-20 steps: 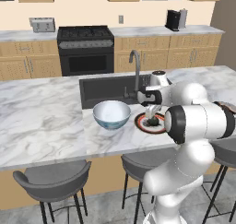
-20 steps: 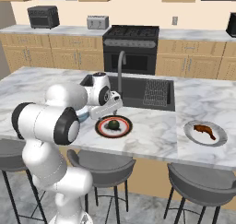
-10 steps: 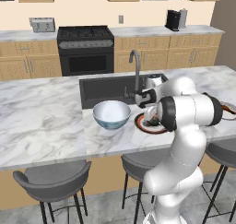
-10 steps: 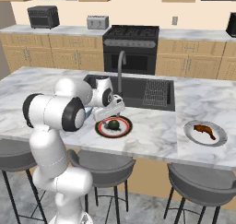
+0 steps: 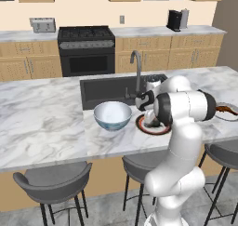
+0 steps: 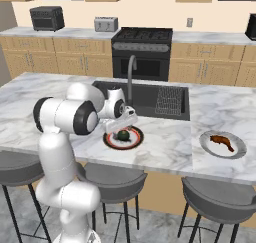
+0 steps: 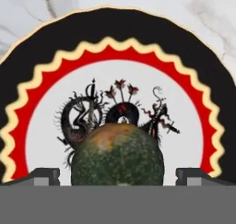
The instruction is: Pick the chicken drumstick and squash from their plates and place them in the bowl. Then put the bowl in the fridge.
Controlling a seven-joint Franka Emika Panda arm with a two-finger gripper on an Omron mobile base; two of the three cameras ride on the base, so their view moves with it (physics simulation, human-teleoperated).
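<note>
Here, my open jaws straddle the squash on its patterned plate.
The squash (image 7: pixel 118 155), dark green with an orange patch, sits at the centre of the red-rimmed plate (image 6: pixel 111 142) on the marble surface (image 6: pixel 170 137). My gripper (image 7: pixel 118 174) hangs low over it, jaws spread wide, one tip on either side, gripping nothing. The bowl (image 5: pixel 112 115) stands just beside this plate, near the sink (image 5: pixel 104 88). The chicken drumstick (image 6: pixel 221 141) lies on the grey plate (image 6: pixel 239 149), well apart.
</note>
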